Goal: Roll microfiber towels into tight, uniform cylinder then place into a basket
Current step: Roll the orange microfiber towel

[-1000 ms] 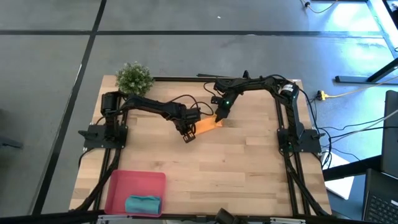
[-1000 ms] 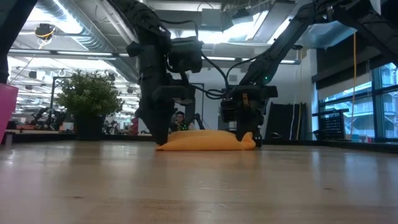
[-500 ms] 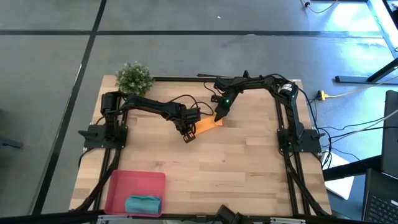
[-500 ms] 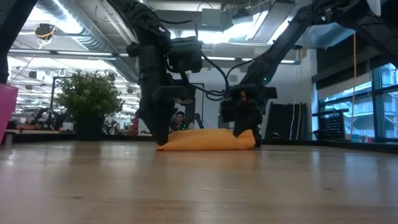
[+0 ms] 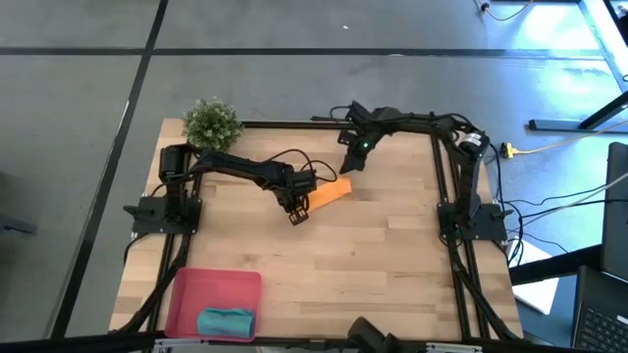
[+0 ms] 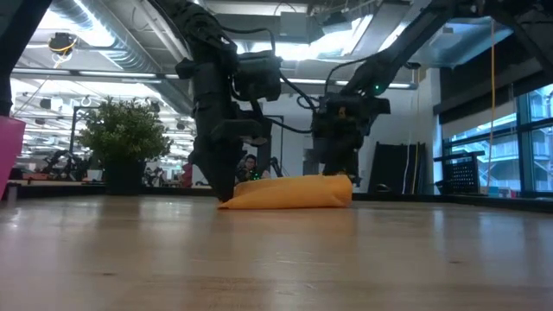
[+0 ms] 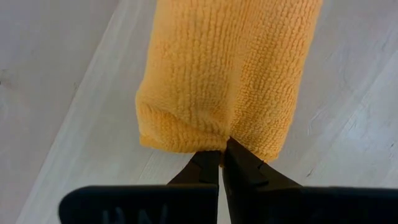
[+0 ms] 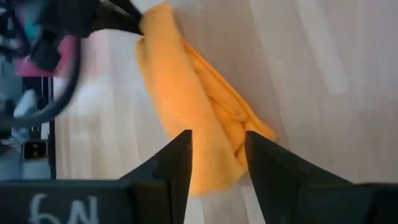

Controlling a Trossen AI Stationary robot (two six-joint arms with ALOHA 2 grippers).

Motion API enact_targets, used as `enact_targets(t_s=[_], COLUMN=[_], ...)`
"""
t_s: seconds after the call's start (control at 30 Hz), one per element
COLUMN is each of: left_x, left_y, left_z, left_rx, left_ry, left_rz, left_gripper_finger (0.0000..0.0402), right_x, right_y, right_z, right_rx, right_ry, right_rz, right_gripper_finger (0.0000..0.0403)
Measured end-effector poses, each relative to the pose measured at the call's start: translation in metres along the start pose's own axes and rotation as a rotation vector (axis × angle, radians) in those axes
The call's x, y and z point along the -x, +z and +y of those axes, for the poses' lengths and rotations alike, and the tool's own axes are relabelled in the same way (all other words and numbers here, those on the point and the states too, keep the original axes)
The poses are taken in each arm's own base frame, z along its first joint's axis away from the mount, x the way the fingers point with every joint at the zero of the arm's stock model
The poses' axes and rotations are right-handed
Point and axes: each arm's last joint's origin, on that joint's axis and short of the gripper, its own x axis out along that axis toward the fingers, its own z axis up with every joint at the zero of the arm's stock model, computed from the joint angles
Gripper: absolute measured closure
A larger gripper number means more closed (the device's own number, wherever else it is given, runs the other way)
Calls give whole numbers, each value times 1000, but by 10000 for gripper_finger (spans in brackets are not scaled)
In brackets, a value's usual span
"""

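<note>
**Orange roll pinched at one end, free at the other**

Lies rolled on the table [image 5: 373, 255], the orange towel [image 5: 329, 193], a plump cylinder stretched between the two grippers. Pinched at its nearer end by the left gripper [image 7: 222, 154]: fingers pressed fully together, tips biting into the folded edge of the cloth where the roll's end curls under. Seen from the low view, the same gripper [image 6: 223, 194] reaching down to the table surface and meeting the roll's end there, the towel [image 6: 289, 192] extending away from it.

Lifted clear of the far end, the right gripper [image 5: 350, 167]: above and just beyond the roll, not touching it. Fingers parted about halfway, nothing between them. Through the right wrist view, the towel [image 8: 193, 118] visible below and ahead of the gap between the fingers [image 8: 174, 163], running off toward the left gripper at its far end. In the low view, the right gripper [image 6: 339, 160] hanging over the end of the roll with air beneath it.

Well apart from both grippers, at the table's near left corner, the red-pink basket [image 5: 201, 284], with the teal towel [image 5: 226, 321] already rolled inside it. Beside the left arm's base, a small potted plant [image 5: 211, 123].
</note>
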Motion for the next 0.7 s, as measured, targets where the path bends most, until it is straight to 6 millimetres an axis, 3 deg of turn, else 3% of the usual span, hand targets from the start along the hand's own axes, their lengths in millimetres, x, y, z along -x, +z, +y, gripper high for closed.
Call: enact_targets(t_s=[0.33,0.5,0.7], left_x=[0,0,0], left_y=[0,0,0], left_z=[0,0,0], left_rx=[1,0,1], left_ry=[0,1,0], left_rz=[-1,-1,0], left_gripper_finger=[401,401,401], right_x=[22,13,-11], right_y=[-16,-40,-67], right_z=[46,59,55], right_rx=[292,464,571], right_ry=[-39,-42,-27], right_rz=[-130,-264,-329], right_gripper_finger=[253,253,253])
